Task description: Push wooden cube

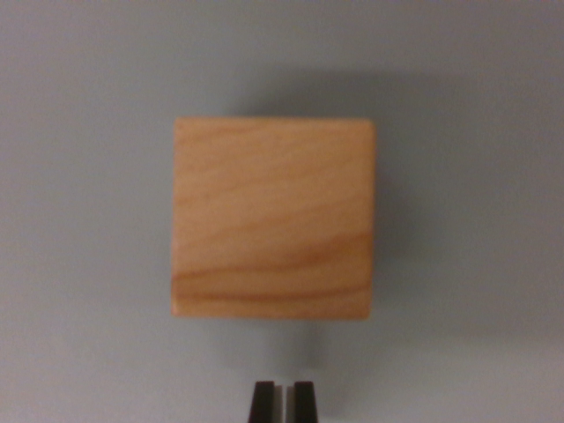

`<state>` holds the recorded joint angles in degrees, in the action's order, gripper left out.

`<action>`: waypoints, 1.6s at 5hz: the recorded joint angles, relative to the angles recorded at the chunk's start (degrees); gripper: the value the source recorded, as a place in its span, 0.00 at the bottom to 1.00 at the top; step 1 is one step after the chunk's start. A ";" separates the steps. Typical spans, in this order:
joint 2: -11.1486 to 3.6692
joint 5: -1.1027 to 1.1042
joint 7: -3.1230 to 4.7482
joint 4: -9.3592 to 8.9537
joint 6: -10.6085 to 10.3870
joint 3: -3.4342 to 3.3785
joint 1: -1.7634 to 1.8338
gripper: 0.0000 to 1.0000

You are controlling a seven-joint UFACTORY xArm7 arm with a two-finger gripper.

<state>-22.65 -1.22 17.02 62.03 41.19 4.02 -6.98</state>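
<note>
Sitting just ahead of the fingers (283, 401), the wooden cube (273, 218) rests on the grey desk (79, 264), not touching them. Fingers clenched, nearly together, holding nothing. Judged rigid, light, likely to slide easily; push centrally on the near face to avoid rotation.

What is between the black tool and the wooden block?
Nothing: the wrist view shows bare grey table between the black tool and the square light-brown wooden cube.

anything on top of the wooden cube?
Nothing: the wooden cube's top face is bare wood grain. It sits on a plain grey surface; the patch beneath it is covered.
</note>
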 joint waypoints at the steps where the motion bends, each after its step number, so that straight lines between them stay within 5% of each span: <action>1: -1.10 -0.01 -0.12 1.83 0.73 -0.08 0.02 1.00; 2: -1.10 -0.01 -0.12 1.83 0.73 -0.08 0.02 1.00; 5: -3.81 -0.04 -0.41 6.32 2.52 -0.27 0.06 1.00; 6: -3.81 -0.04 -0.41 6.32 2.52 -0.27 0.06 1.00; 7: -5.35 -0.06 -0.58 8.89 3.54 -0.38 0.08 1.00; 8: -5.35 -0.06 -0.58 8.89 3.54 -0.38 0.08 1.00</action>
<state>-28.00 -1.28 16.44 70.92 44.73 3.64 -6.90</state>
